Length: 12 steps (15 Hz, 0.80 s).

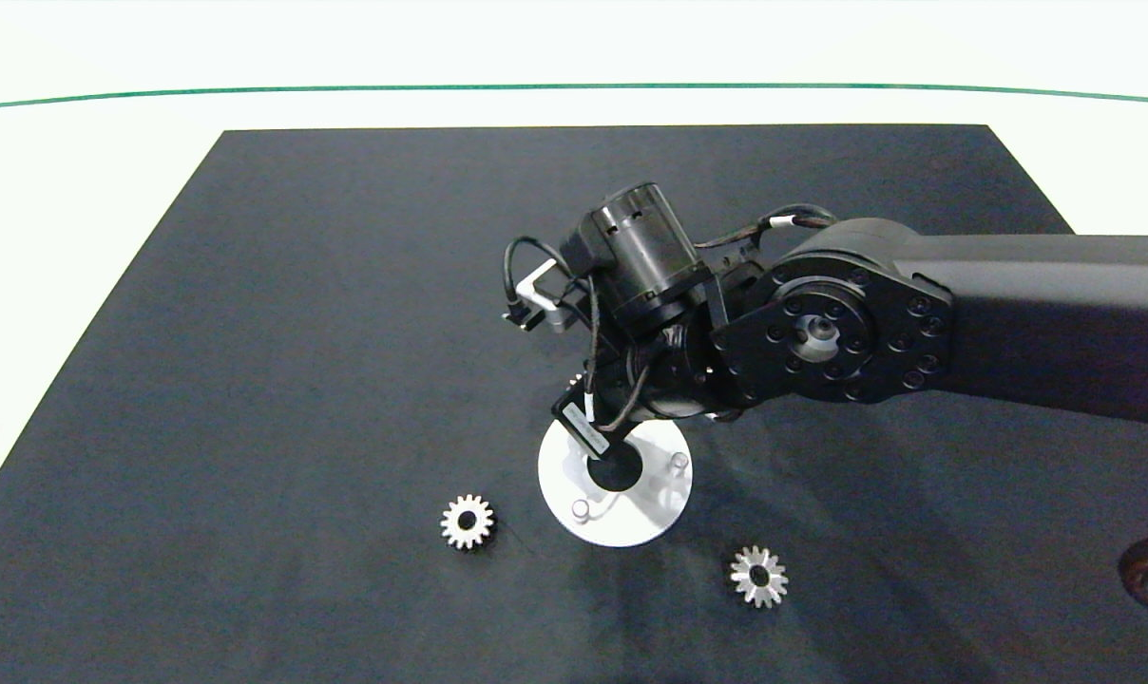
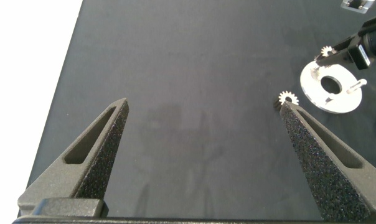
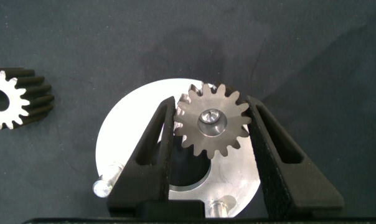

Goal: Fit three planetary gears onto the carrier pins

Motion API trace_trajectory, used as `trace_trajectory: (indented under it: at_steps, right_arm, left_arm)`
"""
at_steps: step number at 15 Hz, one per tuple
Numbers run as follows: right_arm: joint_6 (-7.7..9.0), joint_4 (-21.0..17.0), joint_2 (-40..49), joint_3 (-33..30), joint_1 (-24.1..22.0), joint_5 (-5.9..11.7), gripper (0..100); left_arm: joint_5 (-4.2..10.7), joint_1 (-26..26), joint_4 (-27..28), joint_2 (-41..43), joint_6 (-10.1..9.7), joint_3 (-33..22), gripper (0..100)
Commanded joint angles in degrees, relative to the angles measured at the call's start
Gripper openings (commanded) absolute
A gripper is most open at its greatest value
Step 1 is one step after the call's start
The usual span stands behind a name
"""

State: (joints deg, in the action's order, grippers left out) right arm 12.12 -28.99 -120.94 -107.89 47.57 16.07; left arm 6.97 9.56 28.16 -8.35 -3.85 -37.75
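Gear (image 3: 213,121) between right jaws, over pin (image 3: 210,118)

Right arm (image 1: 916,313) over white disc (image 1: 574,494) — two loose gears (image 1: 467,522) (image 1: 758,576) flanking it, dark mat (image 1: 298,380)

A: Surface?
B: Dark mat (image 1: 327,361), matte, filled most of the head view, edges narrowing toward the far side

A: Around it?
B: White table (image 1: 80,190), brightly lit, nearly washed out. A thin green line (image 1: 574,87) curved across its far part

A: Walls, windows?
B: Couldn't tell
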Motion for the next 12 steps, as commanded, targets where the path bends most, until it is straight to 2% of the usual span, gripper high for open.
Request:
trace_trajectory:
  at_steps: [1,3,4,10,12]
  right_arm:
    - [0.01,-0.19,-0.17,0.04,-0.11,0.1,13]
    - [-0.08,-0.19,-0.35,0.04,-0.11,0.1,13]
    - [-0.08,-0.19,-0.35,0.04,-0.11,0.1,100]
    - [0.01,-0.19,-0.08,-0.13,-0.02,0.19,100]
    - [-0.34,-0.28,2.03,0.22,-0.37,1.25,100]
  left_arm:
    - [0.06,0.11,0.14,-0.09,-0.1,-0.39,100]
    - [0.06,0.11,0.14,-0.17,-0.63,-0.92,100]
    - [0.06,0.11,0.14,-0.17,-0.72,-1.09,100]
    - [0.06,0.11,0.14,-0.09,-0.81,-1.09,100]
    - [0.06,0.11,0.14,0.09,-0.81,-1.09,100]
